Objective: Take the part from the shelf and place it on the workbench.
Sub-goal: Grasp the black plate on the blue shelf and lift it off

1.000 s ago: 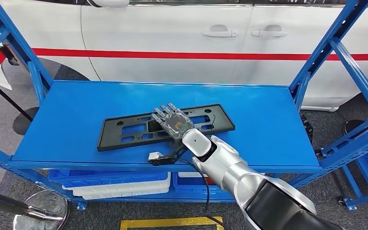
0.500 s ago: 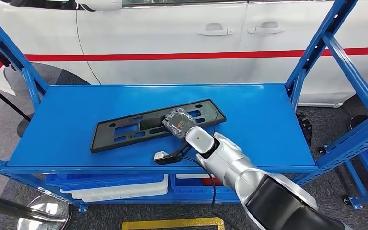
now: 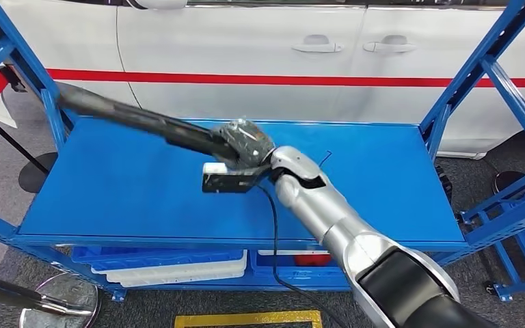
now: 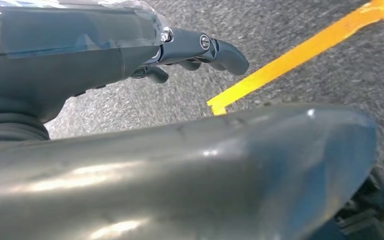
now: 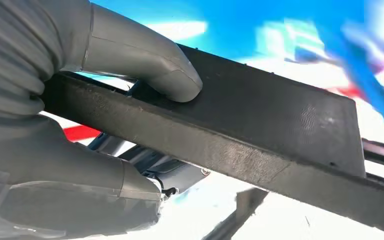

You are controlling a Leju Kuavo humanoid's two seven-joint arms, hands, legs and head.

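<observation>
Head view: the part [image 3: 137, 123], a long black frame, is held in the right hand [image 3: 246, 145] above the blue shelf [image 3: 389, 178], its free end reaching out towards the left upright. The pick is judged done; carrying it to the workbench and setting it down are left. No workbench can be made out. The part is smeared by motion blur, and the fingers are hidden under the hand's back.

Left wrist view: the left hand [image 4: 180, 50] hangs over grey floor with a yellow line [image 4: 300, 55]; nothing is held, the fingers loosely curled. Much is blocked by a dark rounded body part.

Right wrist view: the thumb [image 5: 145, 60] is pressed on the part's flat face [image 5: 260, 120], the grip closed. The background is blurred.
</observation>
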